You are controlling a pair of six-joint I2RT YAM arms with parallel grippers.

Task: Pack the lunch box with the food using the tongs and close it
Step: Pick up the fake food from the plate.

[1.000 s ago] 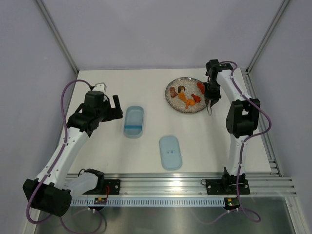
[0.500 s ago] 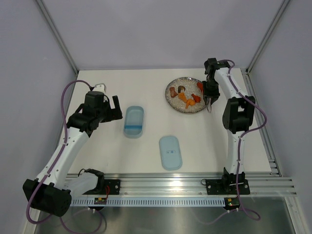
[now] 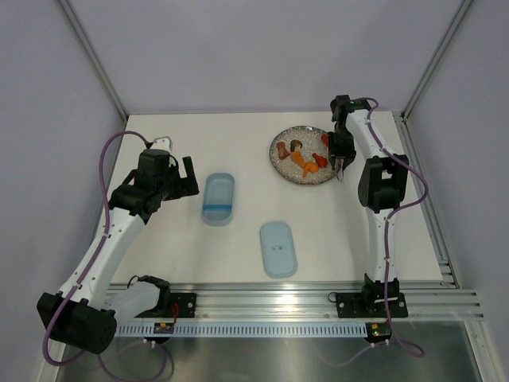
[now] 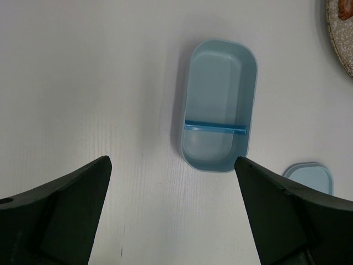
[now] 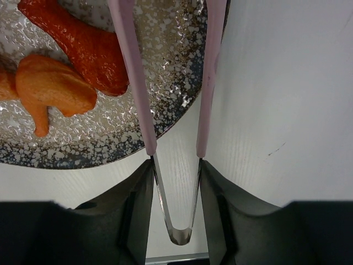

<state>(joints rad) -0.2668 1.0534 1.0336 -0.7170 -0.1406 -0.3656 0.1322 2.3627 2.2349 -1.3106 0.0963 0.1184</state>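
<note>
Our tongs point(image 5: 134, 83) stand apart with the red piece point(image 5: 83, 47) outside one arm, so closing now could miss it.

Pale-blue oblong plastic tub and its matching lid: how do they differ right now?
The pale-blue oblong plastic tub is open and empty, with a darker blue divider across it; the flat pale-blue lid shows a plain face with two small marks. The tub sits further back; the lid lies apart from it, nearer the front. Both are rounded-ended and point the same way.
</note>
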